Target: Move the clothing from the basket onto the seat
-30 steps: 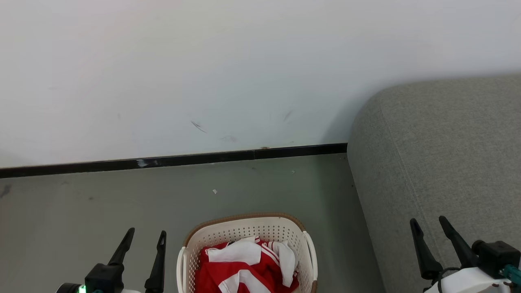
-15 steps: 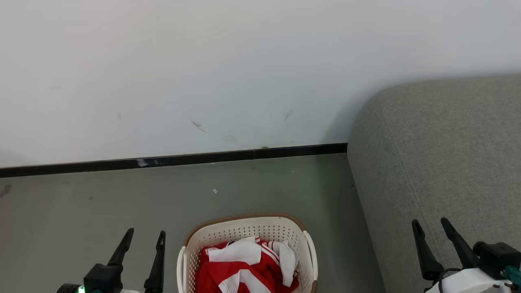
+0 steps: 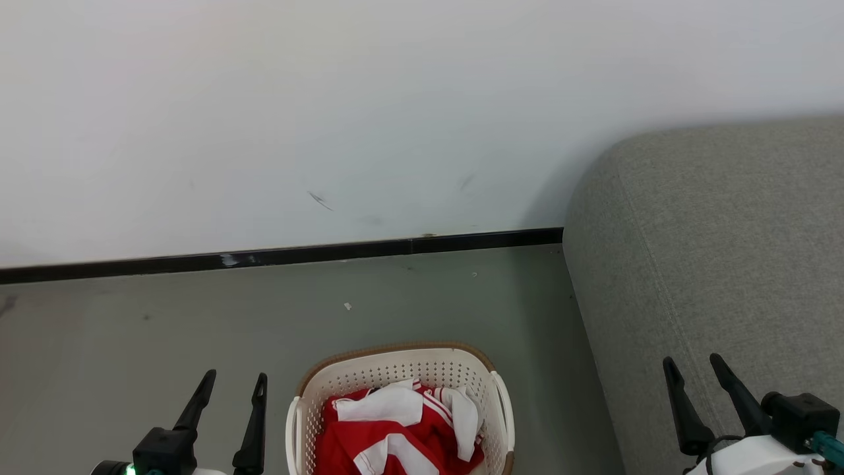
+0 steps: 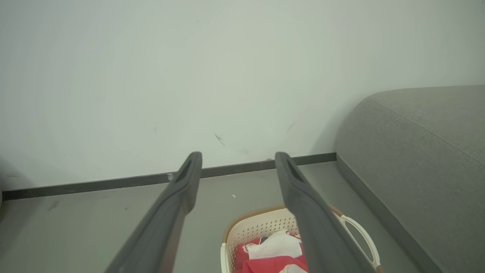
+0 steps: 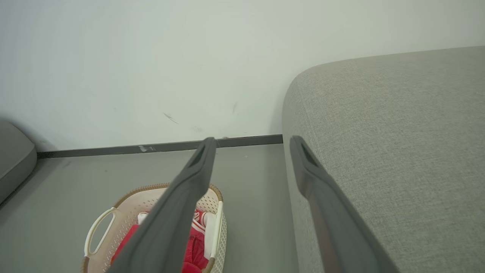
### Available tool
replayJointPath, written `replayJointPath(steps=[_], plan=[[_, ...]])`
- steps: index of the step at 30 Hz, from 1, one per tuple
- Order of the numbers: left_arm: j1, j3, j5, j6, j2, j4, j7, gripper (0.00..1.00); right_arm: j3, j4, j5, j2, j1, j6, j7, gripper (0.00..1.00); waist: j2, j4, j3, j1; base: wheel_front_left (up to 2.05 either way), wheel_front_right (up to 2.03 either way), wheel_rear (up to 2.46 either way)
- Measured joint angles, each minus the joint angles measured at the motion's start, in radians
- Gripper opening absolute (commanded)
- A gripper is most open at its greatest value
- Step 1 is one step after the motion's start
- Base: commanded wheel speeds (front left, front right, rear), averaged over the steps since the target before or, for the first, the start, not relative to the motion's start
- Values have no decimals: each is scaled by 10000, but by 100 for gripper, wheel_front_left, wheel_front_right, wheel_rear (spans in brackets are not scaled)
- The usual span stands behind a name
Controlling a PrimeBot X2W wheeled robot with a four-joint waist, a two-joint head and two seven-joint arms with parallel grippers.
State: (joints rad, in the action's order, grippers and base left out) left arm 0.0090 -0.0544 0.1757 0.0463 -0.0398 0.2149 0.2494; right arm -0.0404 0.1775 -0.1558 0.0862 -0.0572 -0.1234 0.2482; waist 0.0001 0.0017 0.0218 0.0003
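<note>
The red and white clothing [image 3: 395,432] lies crumpled inside the cream basket [image 3: 395,359] on the floor at the bottom centre of the head view. The grey seat [image 3: 712,251] stands to the right of it. My left gripper [image 3: 235,375] hangs open left of the basket, nothing between its fingers. My right gripper [image 3: 692,360] is open above the seat's near edge. The left wrist view has the basket [image 4: 257,227] and the clothing [image 4: 274,252] low at right, behind my left gripper [image 4: 237,155]. From the right wrist, the basket [image 5: 129,201] sits low at left and the seat [image 5: 398,132] at right, with my right gripper [image 5: 253,139] between.
A white wall [image 3: 330,119] with a black skirting strip [image 3: 283,256] runs behind the basket. Grey floor [image 3: 165,330] spreads to the left. The rounded corner of another grey cushion [image 5: 13,159] sits at the far left of the right wrist view.
The whole head picture has shifted up a little, so the camera has tilted slightly. Both grippers stay open and hardly move.
</note>
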Motion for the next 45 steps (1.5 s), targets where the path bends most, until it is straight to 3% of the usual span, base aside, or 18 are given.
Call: replayJointPath(steps=[22, 45], plan=[[-3, -428, 4, 4, 8, 265, 0, 100, 198, -339, 165, -19, 22, 0, 0, 100, 0, -141, 604, -1, 0, 0, 0], [-877, -1097, 0, -6, 6, 255, 0, 100, 823, -506, 161, 6, 1006, 0, 0, 100, 0, -345, 2203, 0, 0, 0, 0]])
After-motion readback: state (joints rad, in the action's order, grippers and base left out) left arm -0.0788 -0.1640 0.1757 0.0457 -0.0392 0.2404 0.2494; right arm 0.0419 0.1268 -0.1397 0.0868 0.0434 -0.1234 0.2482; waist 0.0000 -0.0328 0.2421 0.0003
